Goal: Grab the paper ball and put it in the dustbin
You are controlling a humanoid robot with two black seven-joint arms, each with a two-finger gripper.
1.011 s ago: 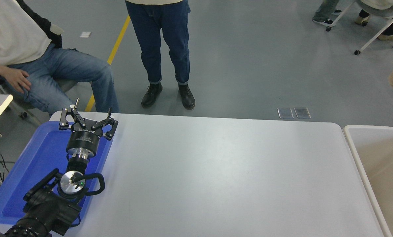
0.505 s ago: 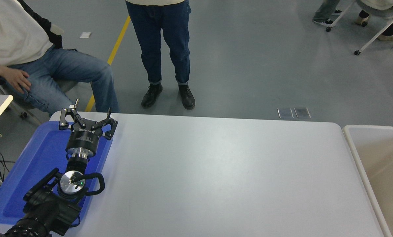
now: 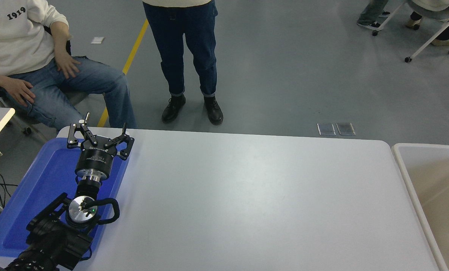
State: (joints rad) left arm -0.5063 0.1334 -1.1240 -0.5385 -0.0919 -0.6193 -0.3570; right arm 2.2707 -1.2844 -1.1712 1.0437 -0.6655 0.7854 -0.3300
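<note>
The dustbin [image 3: 408,177] is a cream-beige bin with a thick white rim, standing against the table's right end and cut off by the picture's right edge. The part of its inside that shows holds nothing. The paper ball is out of view. My left gripper [image 3: 106,121] is parked at the lower left above a blue tray, its fingers spread open with nothing between them. My right arm and gripper are out of view.
A shallow blue tray [image 3: 28,195] lies on the white table [image 3: 247,195] at its left end. A seated person [image 3: 40,71] is at the far left, and a standing person's legs [image 3: 188,60] are at the table's far edge.
The right gripper, seen at the right edge one second ago, has left the picture. The seated person has shifted and laid a second hand on the thigh. The left arm has not moved.
</note>
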